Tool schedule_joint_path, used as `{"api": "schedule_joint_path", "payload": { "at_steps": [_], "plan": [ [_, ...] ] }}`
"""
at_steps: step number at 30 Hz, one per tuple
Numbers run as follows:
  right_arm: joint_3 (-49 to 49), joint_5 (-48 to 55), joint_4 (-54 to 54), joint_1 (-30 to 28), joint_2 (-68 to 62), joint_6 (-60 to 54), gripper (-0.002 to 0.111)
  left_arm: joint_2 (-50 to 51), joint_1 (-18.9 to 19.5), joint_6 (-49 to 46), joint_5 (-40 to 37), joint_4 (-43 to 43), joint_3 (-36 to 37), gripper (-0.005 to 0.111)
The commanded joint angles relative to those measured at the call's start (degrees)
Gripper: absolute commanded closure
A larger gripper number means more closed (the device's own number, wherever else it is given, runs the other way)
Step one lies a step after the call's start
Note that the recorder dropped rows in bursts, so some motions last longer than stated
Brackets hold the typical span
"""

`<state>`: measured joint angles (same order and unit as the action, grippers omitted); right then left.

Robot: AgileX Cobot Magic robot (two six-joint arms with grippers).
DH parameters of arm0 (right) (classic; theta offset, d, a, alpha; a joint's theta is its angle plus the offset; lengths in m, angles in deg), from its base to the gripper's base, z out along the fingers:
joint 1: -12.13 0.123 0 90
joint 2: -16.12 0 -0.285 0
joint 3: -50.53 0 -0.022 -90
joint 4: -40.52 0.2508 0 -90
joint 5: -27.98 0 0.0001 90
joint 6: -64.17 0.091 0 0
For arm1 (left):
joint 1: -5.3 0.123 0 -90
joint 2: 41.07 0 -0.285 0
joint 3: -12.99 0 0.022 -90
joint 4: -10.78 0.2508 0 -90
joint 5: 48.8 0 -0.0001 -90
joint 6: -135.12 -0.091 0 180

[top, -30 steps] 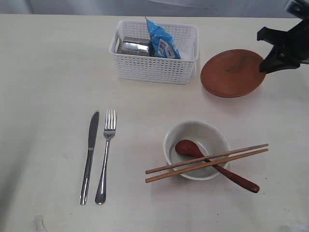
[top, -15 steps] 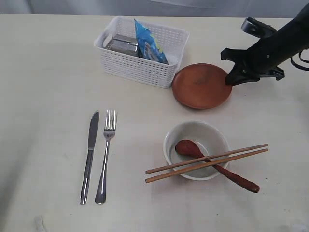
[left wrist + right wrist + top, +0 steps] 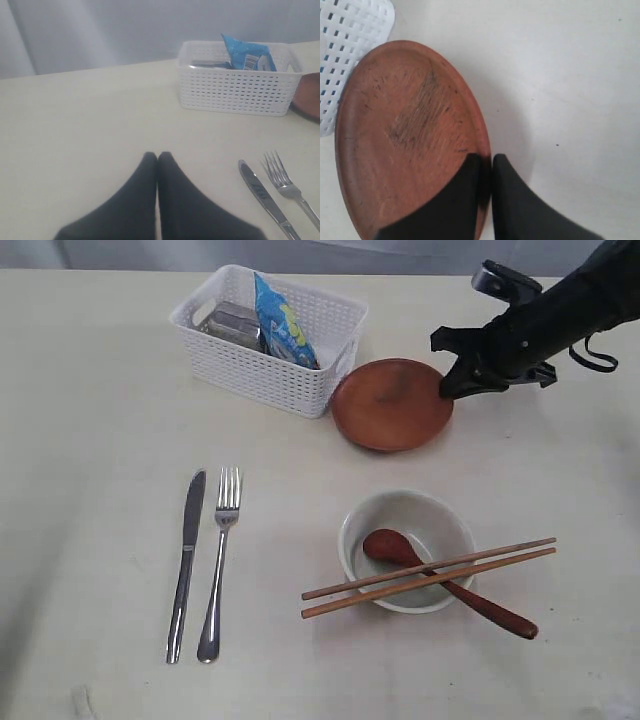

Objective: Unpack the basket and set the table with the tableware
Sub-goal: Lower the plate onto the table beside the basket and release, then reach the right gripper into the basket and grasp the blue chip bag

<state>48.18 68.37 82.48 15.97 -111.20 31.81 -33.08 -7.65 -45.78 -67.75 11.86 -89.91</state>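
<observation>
- The right gripper (image 3: 447, 390) pinches the right rim of the plate (image 3: 390, 405). The plate lies on the table (image 3: 90, 440), far and middle, its left edge against the basket (image 3: 262, 368).
- The basket holds a steel cup (image 3: 232, 322) and a blue packet (image 3: 280, 325).
- The left gripper (image 3: 157, 156) has its fingers pressed together, holding nothing, over bare table.
- The knife (image 3: 187, 560) and fork (image 3: 220, 560) lie side by side, near left.
- The bowl (image 3: 352, 530), near right, carries the spoon (image 3: 455, 592) and chopsticks (image 3: 500, 555).

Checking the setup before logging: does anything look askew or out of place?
The basket sits skewed to the table edge, with the brown plate butting against its corner; the right gripper grips the plate's rim.
</observation>
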Motion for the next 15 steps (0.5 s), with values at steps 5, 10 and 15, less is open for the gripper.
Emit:
{"api": "schedule_joint_path", "payload": {
  "at_steps": [5, 10, 15],
  "plan": [
    [1.09, 0.67, -3.58, -0.51, 0.63, 1.94, 0.047, -0.2, -0.32, 0.25, 0.64, 0.12, 0.12, 0.107],
    [6.34, 7.65, -9.44, -0.51, 4.71, 9.08, 0.054, -0.2, -0.32, 0.25, 0.64, 0.12, 0.12, 0.107],
    [9.89, 9.51, -6.09, 6.16, 11.55, 9.81, 0.054, -0.2, -0.32, 0.25, 0.64, 0.12, 0.12, 0.107]
  ]
}}
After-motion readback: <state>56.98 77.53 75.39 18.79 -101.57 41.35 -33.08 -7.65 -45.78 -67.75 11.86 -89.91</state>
